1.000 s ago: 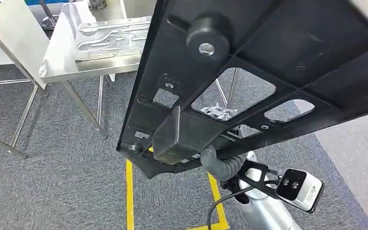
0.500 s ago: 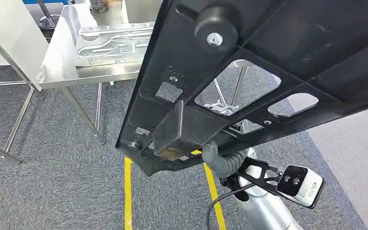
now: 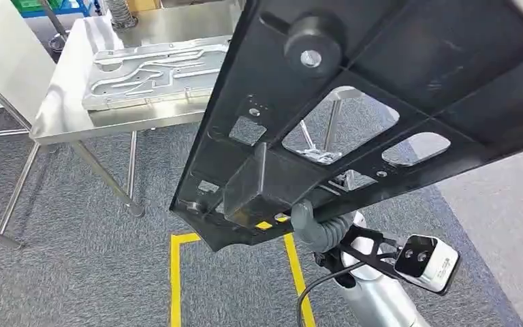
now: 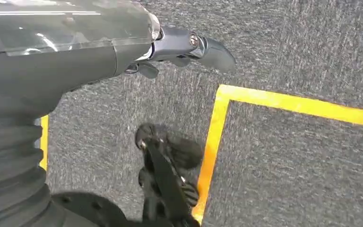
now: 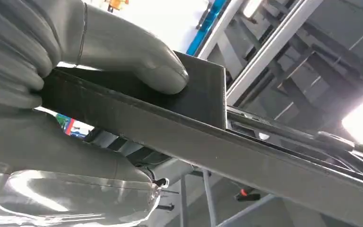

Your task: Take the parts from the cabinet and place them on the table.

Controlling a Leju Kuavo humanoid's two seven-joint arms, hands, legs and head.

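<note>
The right robot hand (image 5: 75,71) gripped the edge of a large black panel (image 3: 381,102) held tilted above the carpet, near the steel counter (image 3: 61,119); the left robot hand (image 4: 170,47) hung empty, fingers apart.

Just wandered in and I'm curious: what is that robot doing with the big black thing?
The robot's right hand grips a large black part by its edge, thumb pressed on top, and holds it up above the grey carpet. Ahead stands a steel table with a flat metal plate lying on it. The black part is not yet on the table. The left hand hangs over the floor by the yellow tape, holding nothing.
</note>
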